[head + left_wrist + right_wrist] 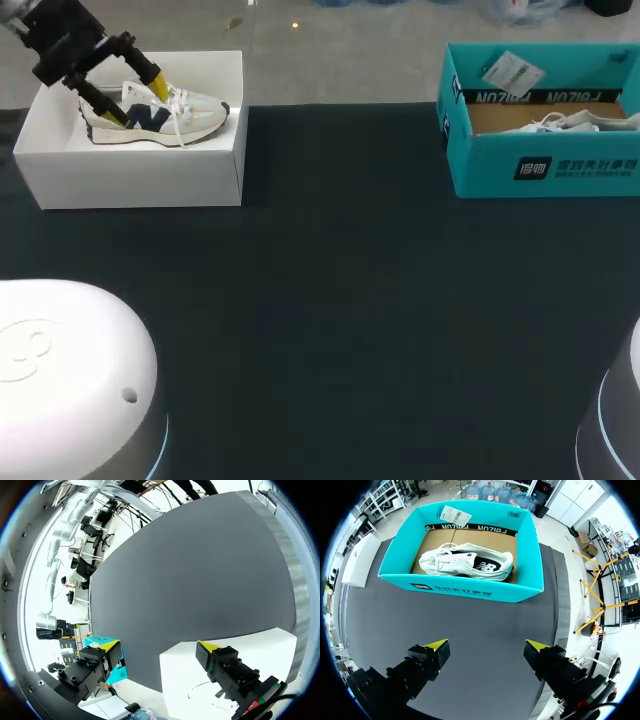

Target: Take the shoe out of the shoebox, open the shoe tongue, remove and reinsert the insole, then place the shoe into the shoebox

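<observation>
Two grippers stand spread and empty at step one: the left gripper [132, 100] hangs over the white-and-navy sneaker [190, 115] lying in the white cardboard shoebox [140, 175], the right gripper [486, 645] faces the teal cardboard box [460, 587], so next the left gripper likely must lower and clamp the sneaker.

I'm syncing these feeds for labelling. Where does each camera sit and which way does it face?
Head view: above and behind the robot, looking down on the dark table; the left pincer shows at the sneaker in the white shoebox.
Left wrist view: on the left wrist, facing across the table past the white shoebox's corner; the left pincer, open, shows.
Right wrist view: on the right wrist, looking down at the white shoe in the teal shoebox; the open right pincer shows.
Shared: the teal shoebox appears in all three.
</observation>
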Available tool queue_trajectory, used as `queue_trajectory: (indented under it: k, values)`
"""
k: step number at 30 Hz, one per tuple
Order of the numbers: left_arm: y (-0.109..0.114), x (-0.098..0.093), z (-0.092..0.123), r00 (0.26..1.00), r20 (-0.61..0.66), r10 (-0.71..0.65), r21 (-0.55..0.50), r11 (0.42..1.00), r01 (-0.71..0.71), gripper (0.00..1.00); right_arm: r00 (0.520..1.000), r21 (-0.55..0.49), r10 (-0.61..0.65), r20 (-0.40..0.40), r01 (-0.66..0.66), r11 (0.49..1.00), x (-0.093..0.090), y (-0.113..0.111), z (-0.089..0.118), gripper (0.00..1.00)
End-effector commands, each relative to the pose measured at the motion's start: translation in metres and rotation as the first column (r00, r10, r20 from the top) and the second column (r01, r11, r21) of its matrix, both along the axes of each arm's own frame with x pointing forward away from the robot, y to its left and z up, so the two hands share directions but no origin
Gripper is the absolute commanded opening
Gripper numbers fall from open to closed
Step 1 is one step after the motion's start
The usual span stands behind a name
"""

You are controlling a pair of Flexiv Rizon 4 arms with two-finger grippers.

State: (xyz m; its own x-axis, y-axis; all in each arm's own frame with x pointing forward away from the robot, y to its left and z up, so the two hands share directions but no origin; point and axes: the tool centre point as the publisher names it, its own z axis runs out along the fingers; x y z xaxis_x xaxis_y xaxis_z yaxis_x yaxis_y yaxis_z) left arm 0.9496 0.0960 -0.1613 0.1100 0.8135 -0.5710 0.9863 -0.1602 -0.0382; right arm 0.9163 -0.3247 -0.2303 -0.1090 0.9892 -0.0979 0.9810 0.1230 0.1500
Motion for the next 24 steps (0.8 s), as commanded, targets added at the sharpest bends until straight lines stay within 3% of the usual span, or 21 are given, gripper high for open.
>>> queue_trajectory:
  k: [1,5,14,24]
  values:
    - [0.014,0.011,0.019,0.998,-0.037,-0.041,0.225,0.973,0.048,1.0,1.0,0.001,0.002,0.016,-0.002,1.0,-0.003,0.0,-0.001,1.0]
    - [0.023,0.017,0.019,0.998,-0.055,-0.04,0.338,0.94,0.057,1.0,1.0,0.001,0.002,0.016,-0.002,1.0,-0.003,0.0,-0.001,1.0]
    - [0.034,0.024,0.007,0.999,-0.043,0.006,0.468,0.884,0.015,1.0,1.0,0.001,0.002,0.016,-0.002,1.0,-0.003,0.0,-0.001,1.0]
    - [0.032,0.021,0.005,0.999,-0.04,0.031,0.433,0.901,-0.011,1.0,1.0,0.001,0.002,0.016,-0.002,1.0,-0.003,0.0,-0.001,1.0]
